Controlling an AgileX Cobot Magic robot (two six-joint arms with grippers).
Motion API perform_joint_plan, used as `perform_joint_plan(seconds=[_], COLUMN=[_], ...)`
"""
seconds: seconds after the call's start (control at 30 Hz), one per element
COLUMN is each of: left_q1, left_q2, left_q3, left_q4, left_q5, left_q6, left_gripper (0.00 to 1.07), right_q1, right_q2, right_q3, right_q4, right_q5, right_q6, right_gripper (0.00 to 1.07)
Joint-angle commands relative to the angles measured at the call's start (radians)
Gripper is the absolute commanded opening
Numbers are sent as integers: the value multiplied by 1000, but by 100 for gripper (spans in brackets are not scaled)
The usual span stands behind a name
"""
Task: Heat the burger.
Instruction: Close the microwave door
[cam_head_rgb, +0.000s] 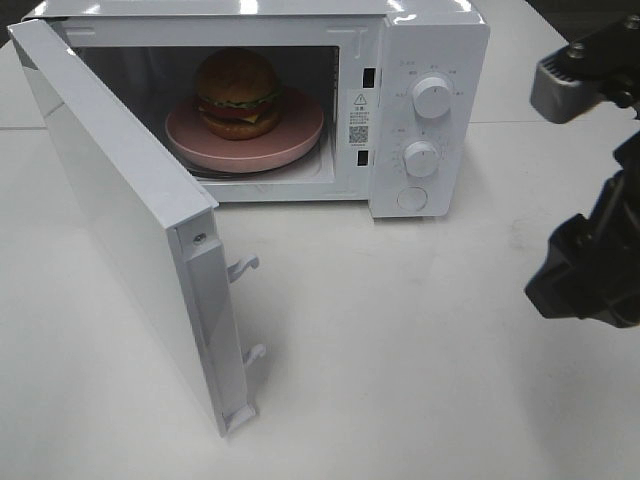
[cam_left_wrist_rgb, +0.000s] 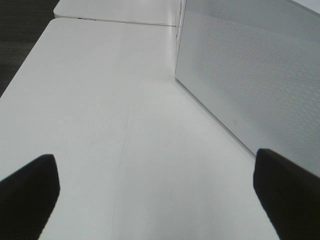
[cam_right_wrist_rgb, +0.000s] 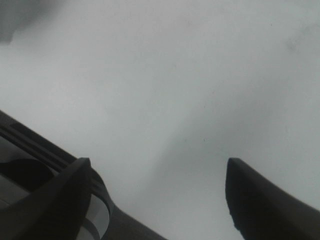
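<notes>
Both wide open & empty: L gripper (cam_left_wrist_rgb: 155, 167), R gripper (cam_right_wrist_rgb: 157, 164), over table (cam_left_wrist_rgb: 100, 100).

A white table (cam_head_rgb: 400, 350) under bright light, dark floor (cam_left_wrist_rgb: 20, 30) beside it.

This looks like a robotics lab or test room rather than a home kitchen: a white microwave (cam_head_rgb: 440, 40) stands on a plain white desk (cam_head_rgb: 400, 330), and a black robot arm (cam_head_rgb: 590, 270) with grey fittings reaches in at the right edge of the high view. A second desk (cam_left_wrist_rgb: 115, 10), also white, butts against the first, and the dark, carpet-like floor (cam_left_wrist_rgb: 20, 40) beside them suits an office-type room. The black left pincer (cam_left_wrist_rgb: 157, 175) frames the wrist camera's view of the desk.
</notes>
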Motion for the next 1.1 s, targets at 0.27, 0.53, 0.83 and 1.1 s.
perform_joint_plan(seconds=[0.27, 0.53, 0.83, 1.1], left_q1=[1, 1, 1, 1], left_q2=[-22, -22, -22, -22], left_q3=[1, 1, 1, 1], left_q4=[-7, -7, -7, -7], left_q5=[-3, -3, -3, -3], left_q6=[-1, -1, -1, -1], left_gripper=[98, 98, 98, 98], right_q1=[-2, -133, -309, -438], right_q2=[-165, -350, -552, -756], right_q3=[19, 98, 187, 293], right_q4=[-3, 0, 1, 10], right_q5=[209, 221, 188, 135], right_q6=[26, 34, 34, 64], right_gripper=[72, 72, 72, 72])
